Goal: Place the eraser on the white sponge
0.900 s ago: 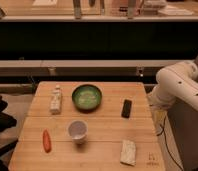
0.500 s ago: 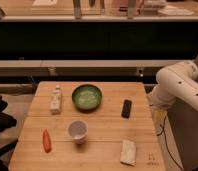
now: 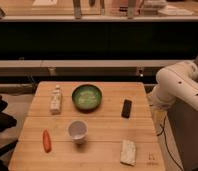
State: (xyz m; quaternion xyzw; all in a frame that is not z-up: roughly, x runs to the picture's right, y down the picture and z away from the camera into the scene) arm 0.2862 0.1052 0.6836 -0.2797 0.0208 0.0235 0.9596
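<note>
The wooden table [image 3: 107, 125] fills the lower middle of the frame and carries 6 things, 1 of each kind. The white bottle-like object with a label [image 3: 55, 99] lies at the left of the table; its label shows some print, but none of it can be read. A small dark mark [image 3: 152, 159] sits at the table's lower right corner, also unreadable.

The round green bowl [image 3: 87, 97] stands near the table's far edge, centre. The small white cup [image 3: 77, 131] stands upright below it in the frame. The orange carrot [image 3: 46, 141] lies at lower left.

The small flat black rectangular eraser [image 3: 126, 108] lies flat on the right part of the table, right of the bowl, touching nothing else. The off-white speckled rectangular sponge [image 3: 128, 152] lies at lower right, near the front edge, well apart from the eraser and bare on top.

1 white robot arm [image 3: 177, 85] bends in from the right edge of the frame, beside the table's right side. The gripper itself is out of sight there; its jaws stand wide apart, and none of the 6 things is in its hold.
</note>
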